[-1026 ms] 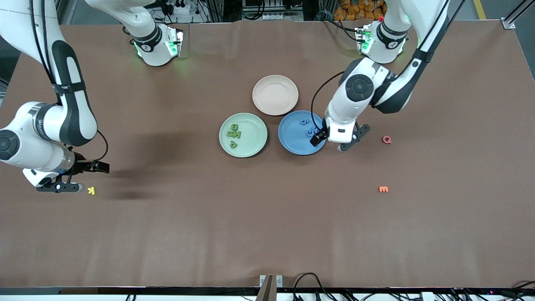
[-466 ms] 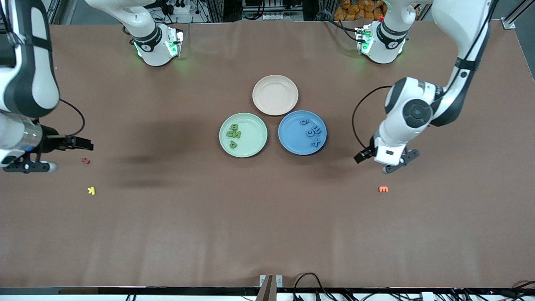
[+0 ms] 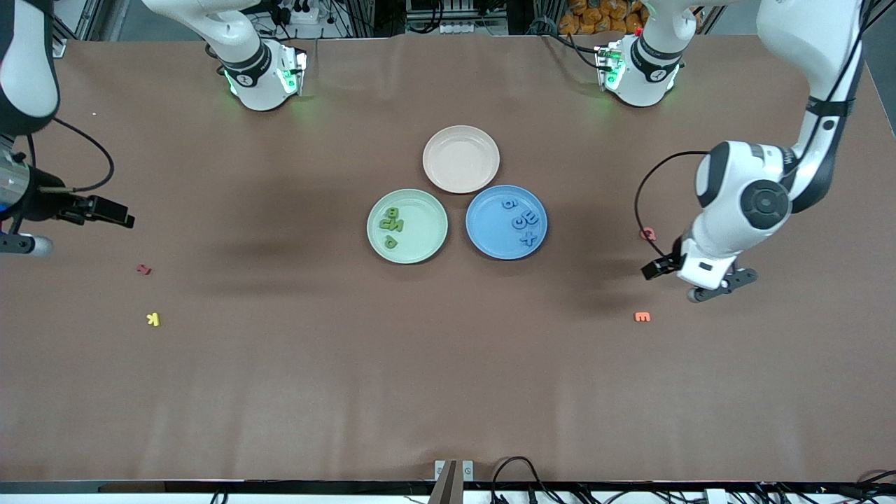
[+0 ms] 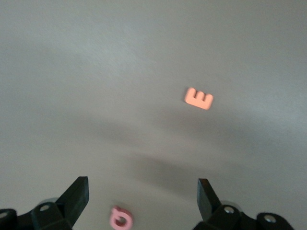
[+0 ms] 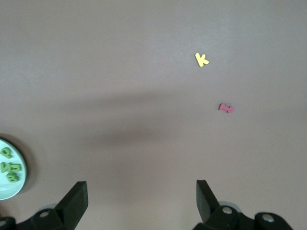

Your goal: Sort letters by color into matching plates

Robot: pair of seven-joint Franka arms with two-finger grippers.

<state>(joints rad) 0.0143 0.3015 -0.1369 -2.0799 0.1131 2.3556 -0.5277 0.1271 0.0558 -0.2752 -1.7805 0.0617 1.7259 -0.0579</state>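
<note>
A brown cloth-covered table (image 3: 448, 392) seen from above. At the frame's centre sit three round matte plates: a pale mint green plate (image 3: 427, 246) holding four chunky green foam letters (image 3: 392, 225), a medium blue plate (image 3: 490, 238) just beside it and holding four blue foam letters (image 3: 523, 221), and an empty beige-pink plate (image 3: 461, 159) just above both.

Since a second ago, the left arm has swung away from the blue plate's rim to the right of the frame. The fourth blue piece now lies uncovered in the plate. The right arm has drawn back to the left edge of the frame. With every green and blue letter in its matching plate, the sorting looks finished and both arms seem to be retreating.

The left gripper (image 3: 700, 278) hangs over bare cloth at mid right, its fingers (image 4: 76, 196) spread wide and holding nothing; a small pink letter (image 4: 120, 218) and an orange E (image 4: 198, 98) lie on the cloth below it. The right gripper (image 3: 66, 225) hovers at the left edge, fingers (image 5: 76, 200) likewise wide apart and empty, over cloth where a yellow K (image 5: 201, 59) and a small red letter (image 5: 225, 108) lie loose.
</note>
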